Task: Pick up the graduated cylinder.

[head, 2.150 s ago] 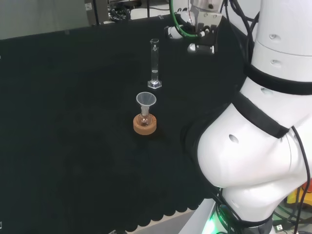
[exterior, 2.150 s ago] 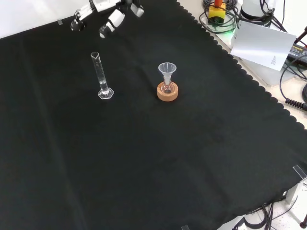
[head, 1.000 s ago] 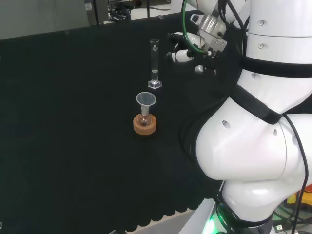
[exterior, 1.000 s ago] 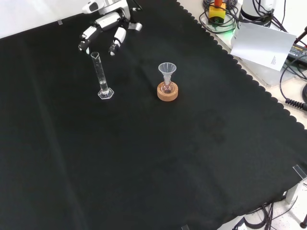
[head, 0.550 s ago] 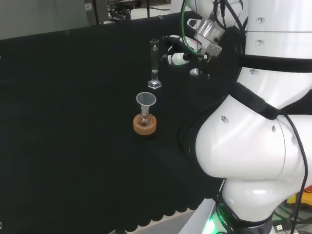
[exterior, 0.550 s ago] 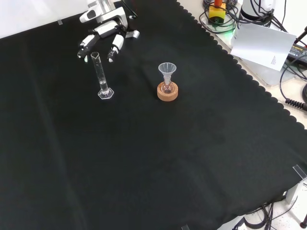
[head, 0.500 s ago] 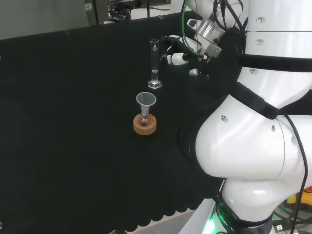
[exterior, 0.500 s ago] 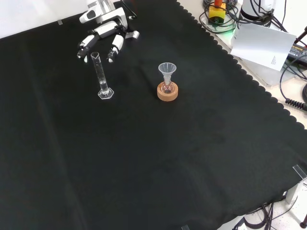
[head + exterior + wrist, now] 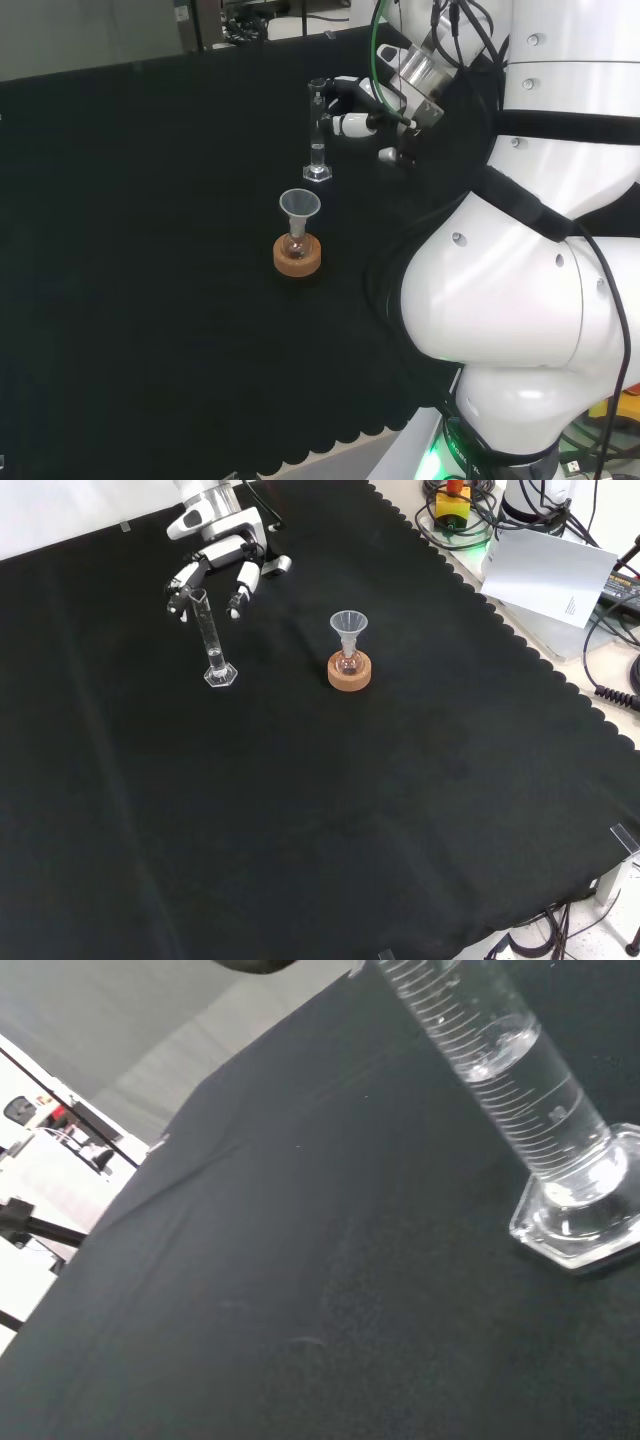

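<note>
Black cloth (image 9: 400, 780); hand (image 9: 222, 555) seemingly brackets graduated cylinder (image 9: 209, 635).

Head cam looks over my arm; front cam faces down opposite; wrist cam close. All share the graduated cylinder (image 9: 317, 130).

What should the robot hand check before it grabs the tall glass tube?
1. Graduated cylinder upright on the black cloth: ok.
2. Hand open, fingers on both sides of the cylinder's top: ok.
3. Fingers touching the glass yet: cannot tell.
4. Clear liquid in the cylinder, as the wrist view shows, so keep it upright: ok.
5. Funnel and flask on the cork ring stand apart from the cylinder: ok.
</note>
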